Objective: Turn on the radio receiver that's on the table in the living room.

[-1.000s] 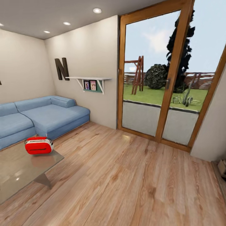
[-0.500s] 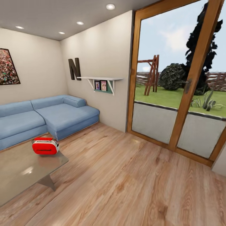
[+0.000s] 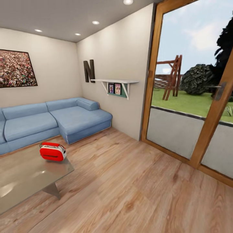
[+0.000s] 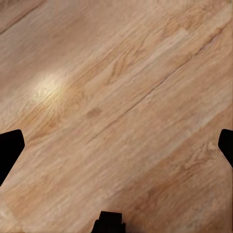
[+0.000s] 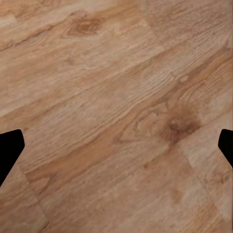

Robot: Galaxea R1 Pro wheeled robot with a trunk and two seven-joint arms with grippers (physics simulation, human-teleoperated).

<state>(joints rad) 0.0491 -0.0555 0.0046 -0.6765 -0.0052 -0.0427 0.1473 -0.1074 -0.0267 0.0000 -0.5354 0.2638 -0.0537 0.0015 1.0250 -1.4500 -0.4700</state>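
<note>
Red radio receiver point(image 3: 52, 151) sits on the glossy table point(image 3: 22, 181), near its far corner, white-grey end facing right. Blue sofa point(image 3: 48, 119) behind it, crowd picture point(image 3: 16, 68) on the wall above. Glass door point(image 3: 194, 97) at right. Left gripper point(image 4: 116, 145) fingers spread wide over bare wood floor point(image 3: 136, 194); right gripper point(image 5: 116, 145) likewise spread, holding nothing.

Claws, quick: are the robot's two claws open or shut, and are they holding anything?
Left claw: open, holding nothing, over the wood floor.
Right claw: open, holding nothing, over the floor too.
</note>
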